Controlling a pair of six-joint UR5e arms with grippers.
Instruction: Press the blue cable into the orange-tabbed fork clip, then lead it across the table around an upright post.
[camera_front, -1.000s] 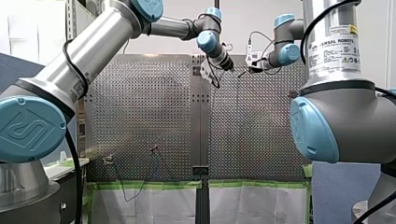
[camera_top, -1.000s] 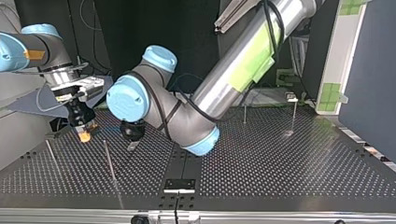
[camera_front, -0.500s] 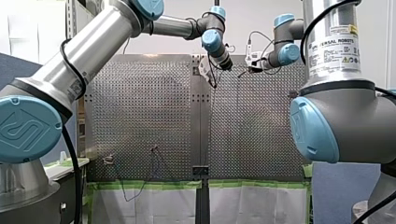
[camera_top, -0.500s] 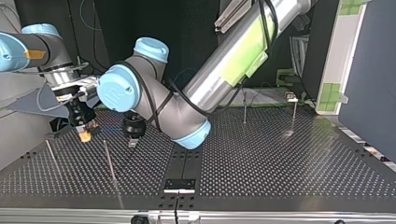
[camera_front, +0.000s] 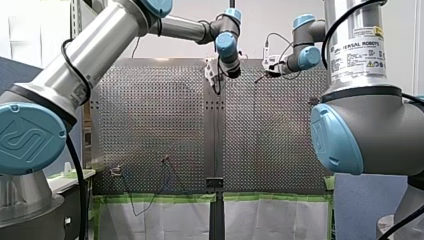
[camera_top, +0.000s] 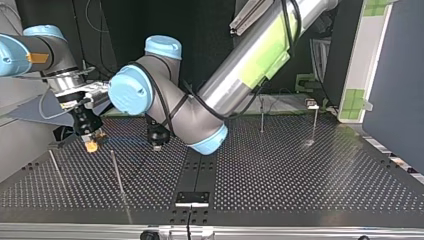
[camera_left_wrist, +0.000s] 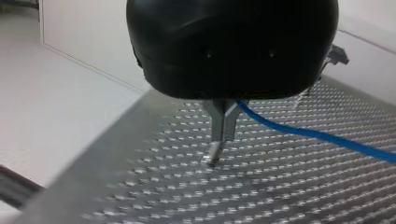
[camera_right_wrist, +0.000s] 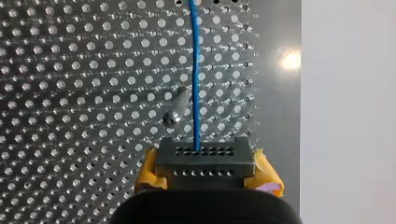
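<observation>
Leading the thin blue cable (camera_left_wrist: 299, 130) around a post is judged the step in hand: carry it low and lightly tensioned, sweeping wide of the slim metal upright post (camera_right_wrist: 176, 112) so it wraps the shaft, not the tip. The cable lies just beside this post. The black, metal-fingered left hand (camera_left_wrist: 222, 135) points down at the perforated metal tabletop (camera_left_wrist: 140, 186), pinched on the cable; the yellow-padded right hand (camera_right_wrist: 204, 161), near the post, clamps the black block the cable runs into.
</observation>
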